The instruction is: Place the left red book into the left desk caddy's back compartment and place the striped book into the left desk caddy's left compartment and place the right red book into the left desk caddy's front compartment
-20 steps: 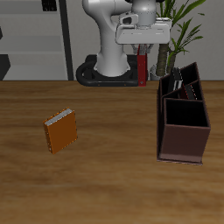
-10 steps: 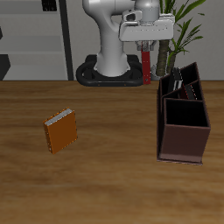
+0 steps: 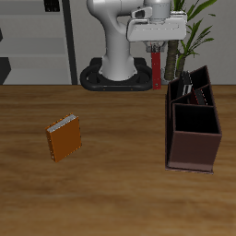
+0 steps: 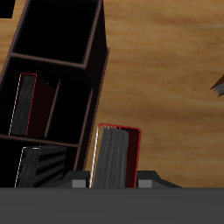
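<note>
- Your gripper (image 3: 159, 53) is clamped on the right red book (image 3: 158, 68), one book only, which hangs upright under the fingers, raised off the table.
- One left desk caddy (image 3: 193, 140) sits below the claw and just beside it.
- Two books already in the caddy: the left red book (image 4: 25, 105) and the striped book (image 4: 38, 166) (separate slots).
- One orange book (image 3: 64, 138) lies well apart from the claw.

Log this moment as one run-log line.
gripper: shut on red book, raised beside left desk caddy | caddy: one red book, striped book inside | orange book: on table
</note>
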You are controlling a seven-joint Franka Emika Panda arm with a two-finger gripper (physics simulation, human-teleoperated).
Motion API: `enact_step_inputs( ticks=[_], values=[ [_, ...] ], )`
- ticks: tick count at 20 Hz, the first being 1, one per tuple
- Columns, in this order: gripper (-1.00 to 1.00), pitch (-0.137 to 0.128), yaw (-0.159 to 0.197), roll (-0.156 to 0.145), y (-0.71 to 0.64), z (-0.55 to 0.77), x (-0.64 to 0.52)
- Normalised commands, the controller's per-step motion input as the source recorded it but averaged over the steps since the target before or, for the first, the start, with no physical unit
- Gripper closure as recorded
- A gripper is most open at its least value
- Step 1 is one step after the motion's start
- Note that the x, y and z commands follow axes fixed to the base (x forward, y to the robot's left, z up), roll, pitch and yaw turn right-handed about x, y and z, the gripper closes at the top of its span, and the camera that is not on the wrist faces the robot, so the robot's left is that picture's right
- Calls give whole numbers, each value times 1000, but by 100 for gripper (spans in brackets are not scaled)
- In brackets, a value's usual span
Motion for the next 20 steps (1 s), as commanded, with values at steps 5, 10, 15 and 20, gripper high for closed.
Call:
enact_step_inputs(
  ticks=[5, 10, 15, 20],
  values=[
    [100, -8, 1, -11, 158, 118, 378],
    [100, 27, -56, -34, 29, 112, 280],
    [100, -14, -12, -18, 114, 109, 165],
    [100, 0, -23, -2, 121, 114, 146]
  ],
)
